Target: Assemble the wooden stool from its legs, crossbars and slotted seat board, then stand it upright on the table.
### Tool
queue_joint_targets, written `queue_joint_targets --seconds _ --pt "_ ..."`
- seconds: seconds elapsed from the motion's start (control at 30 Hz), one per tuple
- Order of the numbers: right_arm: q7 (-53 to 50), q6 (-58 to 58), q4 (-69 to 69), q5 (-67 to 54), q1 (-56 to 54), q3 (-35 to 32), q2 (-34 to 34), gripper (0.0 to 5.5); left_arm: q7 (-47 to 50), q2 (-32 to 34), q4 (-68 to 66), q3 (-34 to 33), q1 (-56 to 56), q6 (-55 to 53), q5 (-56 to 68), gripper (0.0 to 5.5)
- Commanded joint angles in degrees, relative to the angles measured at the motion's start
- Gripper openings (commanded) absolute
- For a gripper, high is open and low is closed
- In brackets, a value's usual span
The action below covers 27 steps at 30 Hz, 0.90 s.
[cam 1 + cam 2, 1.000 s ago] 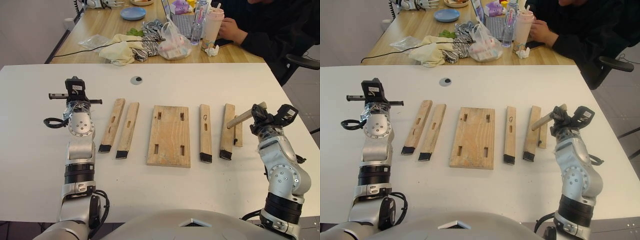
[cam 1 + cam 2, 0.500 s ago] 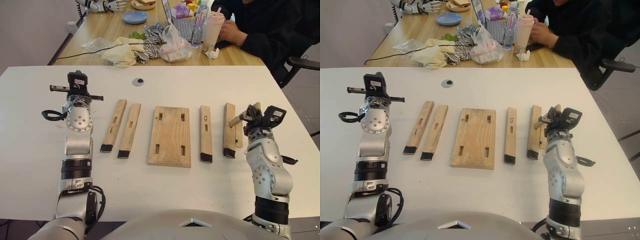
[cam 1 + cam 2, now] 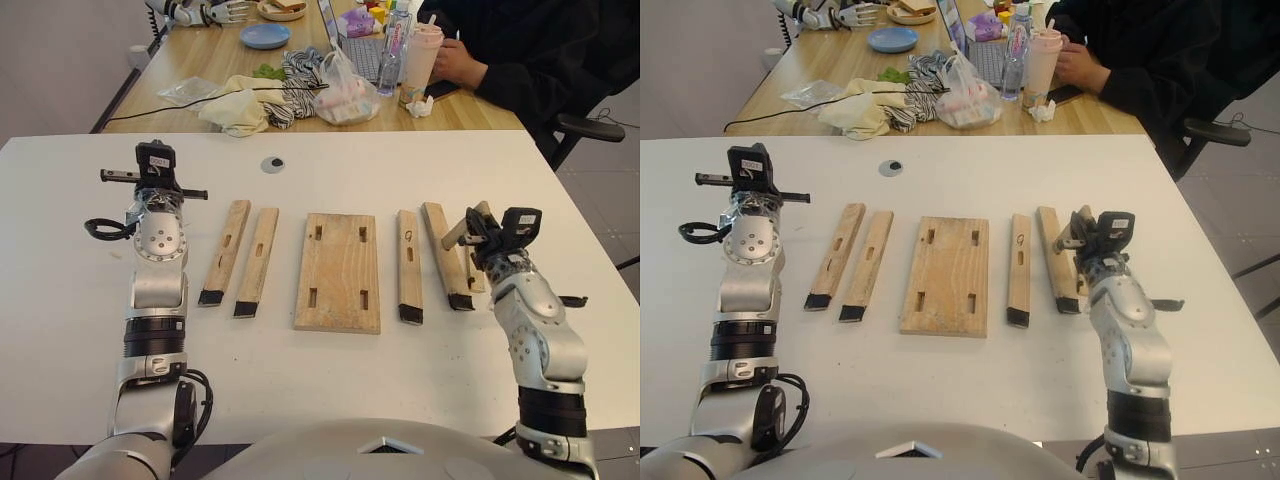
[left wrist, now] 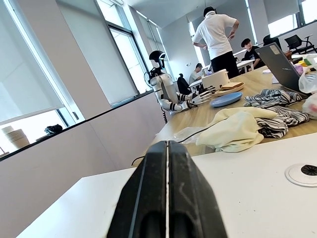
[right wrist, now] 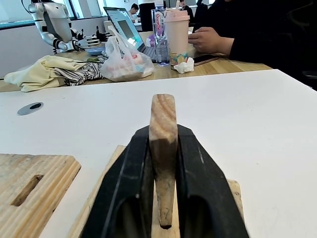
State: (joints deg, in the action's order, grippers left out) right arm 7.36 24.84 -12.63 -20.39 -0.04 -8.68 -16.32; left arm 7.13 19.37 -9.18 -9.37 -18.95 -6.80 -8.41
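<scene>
Your right pincer (image 5: 163, 133) grips a crossbar (image 5: 162, 111) over the rightmost leg (image 3: 446, 255), its rear end sticking out past the fingers (image 5: 130, 173). Your left pincer (image 4: 167, 147) is clenched. The seat board (image 3: 338, 270) lies mid-tabletop (image 3: 300, 380).

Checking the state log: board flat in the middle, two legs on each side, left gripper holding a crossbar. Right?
Not quite. The right gripper holds the crossbar, clamped between its fingers, as the right wrist view shows. The left gripper is shut on nothing. The rest stands.
</scene>
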Motion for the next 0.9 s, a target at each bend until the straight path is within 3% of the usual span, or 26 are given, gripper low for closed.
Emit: queue_joint_targets --seconds 0.03,0.13,0.2,0.43,0.6,0.77,0.9 --pt "3.5 11.9 11.8 0.8 2.8 2.8 -2.6 0.38 2.7 -1.1 -2.3 -1.2 -1.9 2.2 0.1 0.0" --pt "4.6 11.5 11.7 1.4 3.0 3.7 -3.3 0.38 3.9 -1.4 -3.2 -1.7 -1.5 3.3 0.4 0.0" --pt "5.5 11.4 11.2 1.9 3.9 4.6 -3.8 1.0 4.5 -1.7 -3.6 -2.0 -1.2 3.9 0.4 0.0" --pt "7.8 14.5 10.0 2.7 2.1 4.2 -6.2 1.98 5.5 -2.4 -3.9 -2.1 -1.4 4.9 0.0 0.0" --pt "10.9 26.6 2.4 0.1 -2.2 2.4 -12.3 2.7 7.2 -3.4 0.3 -2.9 1.9 3.8 -0.4 0.0" --pt "13.7 33.7 -1.5 -1.1 -2.1 3.0 -15.4 2.7 7.3 -3.9 4.5 -2.2 4.9 2.8 -1.5 0.0" --pt "14.5 34.2 -3.3 -0.1 -0.5 4.4 -14.9 2.08 6.4 -3.0 8.2 -4.1 3.9 0.6 -0.4 0.0"
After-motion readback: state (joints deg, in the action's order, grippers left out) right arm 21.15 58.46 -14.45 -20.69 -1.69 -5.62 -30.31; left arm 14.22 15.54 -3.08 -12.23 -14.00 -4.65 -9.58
